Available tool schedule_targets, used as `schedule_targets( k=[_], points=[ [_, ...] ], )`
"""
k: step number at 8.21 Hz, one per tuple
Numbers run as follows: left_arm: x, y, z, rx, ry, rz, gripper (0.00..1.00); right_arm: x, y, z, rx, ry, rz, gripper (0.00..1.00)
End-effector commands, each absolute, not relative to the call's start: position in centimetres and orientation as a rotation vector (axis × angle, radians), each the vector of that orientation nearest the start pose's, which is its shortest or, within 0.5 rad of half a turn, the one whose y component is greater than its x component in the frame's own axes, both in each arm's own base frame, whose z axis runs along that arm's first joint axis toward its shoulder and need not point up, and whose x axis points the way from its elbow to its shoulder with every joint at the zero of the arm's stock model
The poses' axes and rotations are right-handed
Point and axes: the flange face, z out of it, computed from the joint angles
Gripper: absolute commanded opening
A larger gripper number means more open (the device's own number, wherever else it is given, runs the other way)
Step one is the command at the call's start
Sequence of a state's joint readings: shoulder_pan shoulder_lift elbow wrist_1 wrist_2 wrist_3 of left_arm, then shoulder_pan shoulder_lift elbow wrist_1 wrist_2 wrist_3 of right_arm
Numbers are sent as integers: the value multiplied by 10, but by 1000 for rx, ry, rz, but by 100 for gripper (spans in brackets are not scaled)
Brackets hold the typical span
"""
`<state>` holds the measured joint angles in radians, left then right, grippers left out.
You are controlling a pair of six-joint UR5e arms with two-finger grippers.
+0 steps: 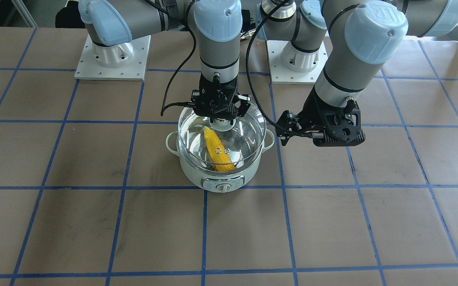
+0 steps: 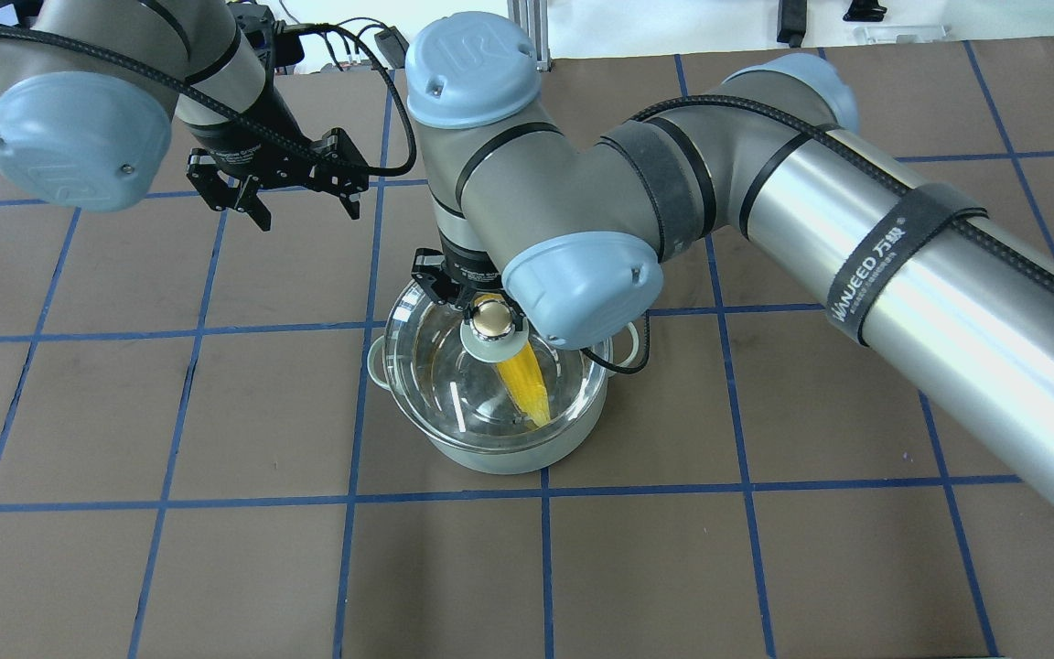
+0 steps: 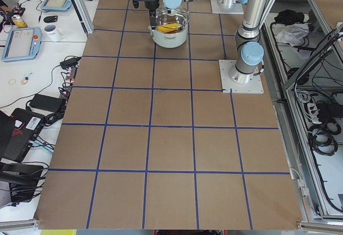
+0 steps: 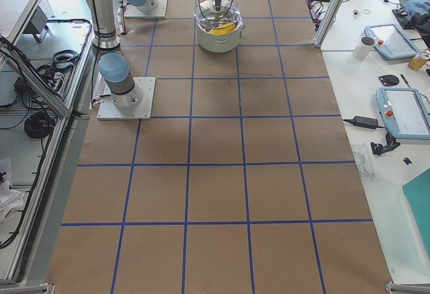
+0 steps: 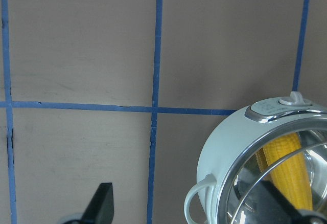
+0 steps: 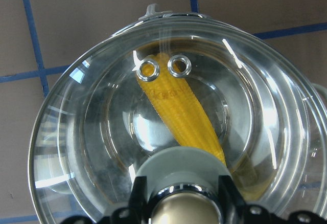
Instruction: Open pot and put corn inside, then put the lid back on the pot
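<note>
The right claw points straight down, its two fingers clenched on the knob of the lid. The clear glass dome hangs directly beneath the claw, over the pot. The lid's metal rim sits at or just above the pot's rim; whether it is fully seated cannot be told from these views.

Below the claw, seen through the glass, the corn lies inside the pot, slanted across the steel bowl. Its thick end is toward the control dial and its tip runs under the knob. The two steam-vent rings lie over it in the wrist view.

The left claw hovers off to the side of the pot and above the table — fingers spread, nothing between them, touching nothing.

The corn is in, so judging by the layout, only settling and releasing the lid remains.

The lid looks stiff, smooth and breakable, heavier than its clear look suggests. The knob at its centre is the only sensible hold, since the dome and rim would likely slip from two narrow fingers. A grip square on the knob should keep the rim level, and a gentle lowering would spare the glass a knock against the pot's edge.
</note>
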<state>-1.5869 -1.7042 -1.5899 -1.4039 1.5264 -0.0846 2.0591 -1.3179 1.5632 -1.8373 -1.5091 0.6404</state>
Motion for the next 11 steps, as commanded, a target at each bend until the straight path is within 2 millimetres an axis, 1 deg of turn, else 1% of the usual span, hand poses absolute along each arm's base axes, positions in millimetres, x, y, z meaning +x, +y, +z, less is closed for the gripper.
schedule_targets(
  k=[1, 2, 3, 4, 6, 8, 9, 11],
  points=[
    [-146, -537, 440, -107, 3184, -31, 100, 400, -454, 375, 228, 3072, 29, 0],
    [-144, -520, 458, -112, 3183, -24, 100, 402, -456, 370, 228, 3074, 33, 0],
    [-144, -508, 472, -109, 3178, -36, 100, 404, -459, 367, 230, 3067, 20, 0],
    [-138, -500, 480, -54, 3121, -42, 100, 403, -459, 365, 230, 3069, 26, 0],
    [-137, -496, 485, -27, 3114, -51, 100, 404, -459, 363, 230, 3069, 31, 0],
    [-137, -486, 493, -24, 3114, -44, 100, 404, -459, 361, 207, 3075, 32, 0],
    [-138, -485, 494, -22, 3114, -44, 100, 403, -461, 360, 170, 3076, 29, 0],
    [-139, -484, 494, -17, 3114, -42, 100, 404, -462, 359, 158, 3077, 28, 0]
  ],
)
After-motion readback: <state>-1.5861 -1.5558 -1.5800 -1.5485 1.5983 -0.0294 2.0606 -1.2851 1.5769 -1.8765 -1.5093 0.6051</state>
